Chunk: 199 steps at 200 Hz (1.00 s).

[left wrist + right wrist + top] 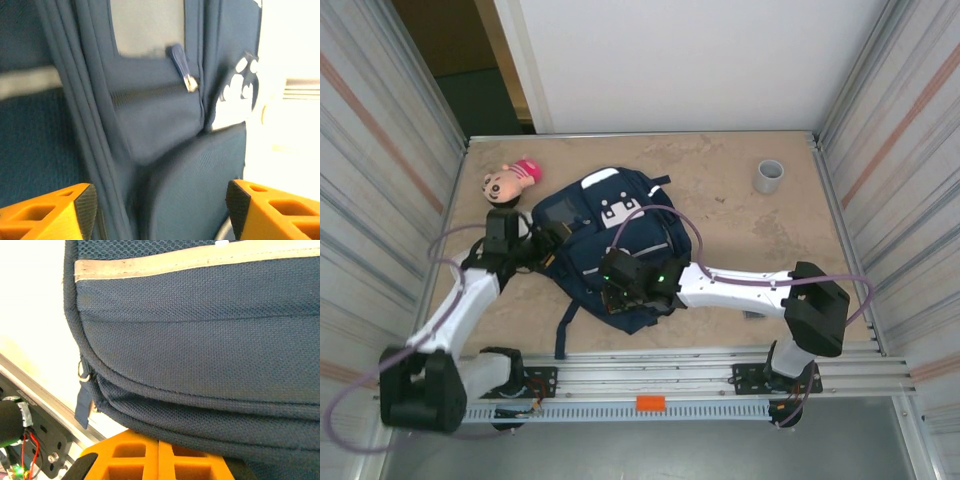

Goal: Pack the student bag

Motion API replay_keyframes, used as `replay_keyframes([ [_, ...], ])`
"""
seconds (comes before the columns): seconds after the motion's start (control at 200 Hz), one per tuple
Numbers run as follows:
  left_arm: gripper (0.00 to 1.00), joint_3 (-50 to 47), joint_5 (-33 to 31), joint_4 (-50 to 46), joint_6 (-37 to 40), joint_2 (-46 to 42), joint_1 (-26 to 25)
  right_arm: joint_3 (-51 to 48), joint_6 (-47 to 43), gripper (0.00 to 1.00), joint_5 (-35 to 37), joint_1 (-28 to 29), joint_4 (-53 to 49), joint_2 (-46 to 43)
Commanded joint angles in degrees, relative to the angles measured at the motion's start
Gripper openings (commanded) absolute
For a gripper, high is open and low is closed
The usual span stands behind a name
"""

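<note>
Currently left gripper [160,205] gapes empty, student bag [165,130] just ahead of its fingers; right gripper [159,450], shut beneath the edge, likely steadies it.

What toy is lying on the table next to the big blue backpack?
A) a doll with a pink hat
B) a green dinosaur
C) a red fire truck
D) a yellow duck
A: in the top view a small doll with a pink hat lies on the table beside the far left corner of the student bag.
</note>
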Motion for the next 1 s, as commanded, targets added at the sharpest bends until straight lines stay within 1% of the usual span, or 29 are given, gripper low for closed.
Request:
replay_keyframes([
  [0.0, 0.69, -5.3, 0.6, -9.1, -10.5, -11.1, -3.4, 1.6, -0.2, 0.0, -1.4, -0.9, 3.5, 1.0],
  [0.095, 0.66, -10.2, -0.9, -8.0, -18.7, -18.0, -7.8, 1.3, -0.4, 0.0, -2.0, -0.9, 3.9, 0.8],
  [0.205, 0.63, -13.5, -2.4, -2.5, -25.4, -19.6, -12.7, 1.0, -0.9, 0.0, -2.9, -0.8, 4.8, 1.0],
  [0.291, 0.62, -13.4, -3.6, -0.1, -26.5, -17.4, -16.0, 1.1, -1.3, 0.0, -3.4, -0.7, 5.1, 1.2],
  [0.391, 0.6, -12.6, -3.7, 2.6, -26.5, -13.2, -18.0, 1.1, -1.5, 0.0, -3.4, -0.6, 5.2, 1.1],
  [0.456, 0.54, -12.1, -3.9, 3.6, -26.0, -11.0, -18.2, 0.9, -1.6, 0.0, -3.5, -0.5, 5.3, 0.8],
  [0.481, 0.48, -11.7, -4.5, 3.4, -25.6, -10.4, -18.1, 0.7, -1.6, 0.0, -3.4, -0.5, 5.3, 0.6],
  [0.496, 0.45, -11.4, -4.9, 3.0, -25.1, -10.1, -18.1, 0.6, -1.6, 0.0, -3.4, -0.5, 5.1, 0.4],
  [0.586, 0.2, -8.2, -6.9, -0.9, -19.8, -8.2, -17.0, -0.4, -1.6, 0.0, -2.5, -0.5, 3.5, -0.8],
  [0.626, 0.11, -5.8, -6.7, -4.4, -15.7, -7.0, -15.6, -1.1, -1.2, 0.0, -1.9, -0.5, 2.0, -1.7],
  [0.682, 0.01, -2.5, -5.4, -9.2, -8.5, -4.8, -12.8, -2.2, -0.6, 0.0, -0.6, -0.5, -0.2, -2.7],
  [0.757, 0.0, 1.7, -3.7, -15.2, 0.7, -2.1, -8.8, -4.4, 0.2, 0.0, 0.9, -0.8, -2.8, -4.7],
  [0.847, 0.0, 4.8, -1.6, -19.6, 9.4, -0.3, -4.3, -7.1, 0.5, 0.0, 1.3, -2.2, -4.5, -7.1],
  [0.992, 0.0, 8.3, 0.4, -24.3, 18.9, 0.9, 0.4, -9.2, -0.8, 0.0, 1.6, -5.9, -6.5, -10.6],
])
